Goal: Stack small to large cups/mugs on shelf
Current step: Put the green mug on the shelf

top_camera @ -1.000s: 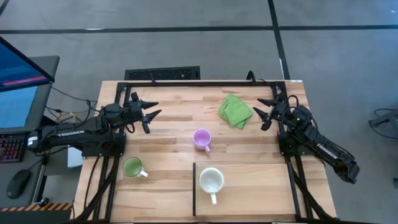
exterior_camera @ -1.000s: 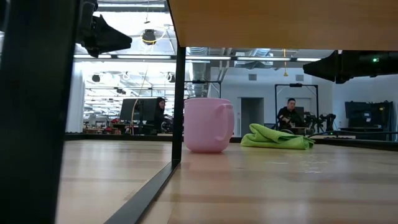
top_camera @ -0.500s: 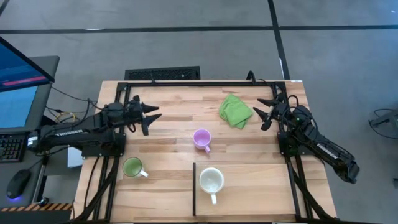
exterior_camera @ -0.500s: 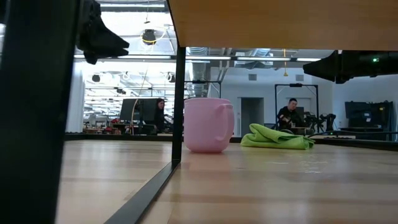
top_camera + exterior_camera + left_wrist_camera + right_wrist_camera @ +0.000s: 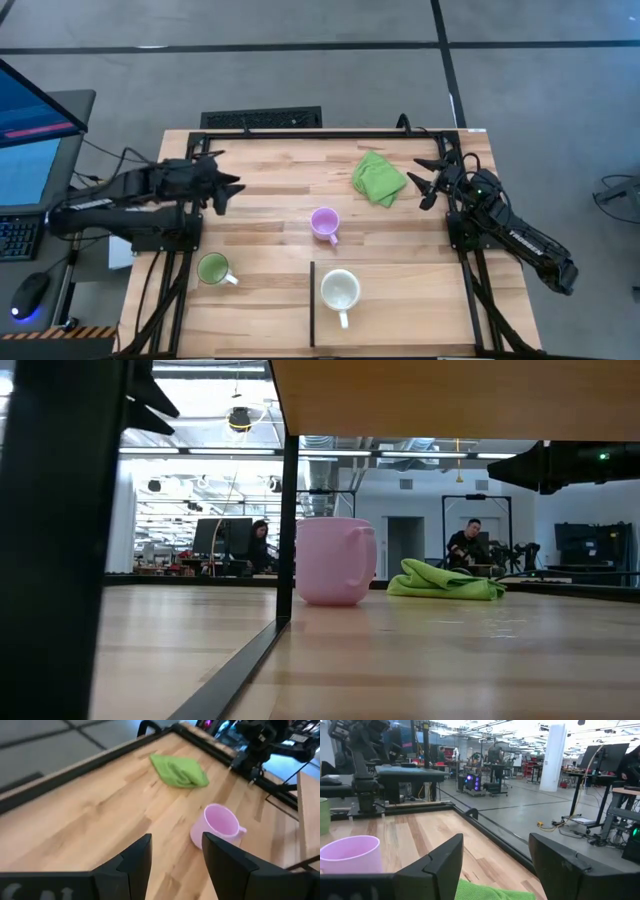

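Observation:
Three mugs stand upright on their bases on the wooden table. The light purple mug (image 5: 323, 223) (image 5: 220, 826) is at the middle. The green mug (image 5: 213, 268) is near the left edge. The white mug (image 5: 340, 291) stands on the shelf (image 5: 400, 310), just right of the black strip (image 5: 312, 300). My left gripper (image 5: 225, 185) (image 5: 175, 862) hangs open above the table's left side, tipped down toward the purple mug and well short of it. My right gripper (image 5: 425, 185) (image 5: 495, 865) is open at the right side, level, beside the green cloth.
A crumpled green cloth (image 5: 378, 177) (image 5: 179, 770) lies at the far right of the table, just in front of my right gripper. A black frame (image 5: 330, 132) runs along the table's far edge and sides. People sit at desks in the room beyond the table.
My left gripper has drawn back a little toward the table's left edge, rolling and tipping downward; it stays open. The mugs and the cloth have not moved.

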Robot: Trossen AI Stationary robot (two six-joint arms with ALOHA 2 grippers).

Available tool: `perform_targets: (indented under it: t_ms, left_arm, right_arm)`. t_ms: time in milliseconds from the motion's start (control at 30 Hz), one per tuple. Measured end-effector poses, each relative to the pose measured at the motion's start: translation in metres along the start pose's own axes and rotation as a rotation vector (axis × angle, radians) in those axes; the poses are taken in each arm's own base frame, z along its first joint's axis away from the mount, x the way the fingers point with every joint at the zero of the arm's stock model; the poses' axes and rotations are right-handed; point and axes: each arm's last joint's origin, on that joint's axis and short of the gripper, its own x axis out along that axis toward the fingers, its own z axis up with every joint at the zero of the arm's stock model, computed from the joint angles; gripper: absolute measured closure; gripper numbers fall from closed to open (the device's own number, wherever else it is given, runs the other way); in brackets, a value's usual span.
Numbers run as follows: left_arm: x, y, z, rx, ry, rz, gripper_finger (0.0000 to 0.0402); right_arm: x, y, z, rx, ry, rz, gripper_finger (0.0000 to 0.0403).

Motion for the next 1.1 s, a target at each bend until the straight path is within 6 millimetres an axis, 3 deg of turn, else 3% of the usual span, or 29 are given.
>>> perform_targets:
  t_ms: [633, 867, 1100]
  left_arm:
    - [-0.008, -0.044, 0.024, -0.188, 0.596, 0.337, 0.0237]
    - [-0.007, -0.064, 0.015, -0.212, 0.684, 0.404, 0.0237]
    - [-0.022, -0.077, -0.002, -0.258, 0.748, 0.443, 0.0237]
  right_arm:
    - [0.0, 0.0, 0.0, 0.0, 0.0, 0.0, 0.0154]
    - [0.0, 0.0, 0.0, 0.0, 0.0, 0.0, 0.0154]
    - [0.0, 0.0, 0.0, 0.0, 0.0, 0.0, 0.0154]
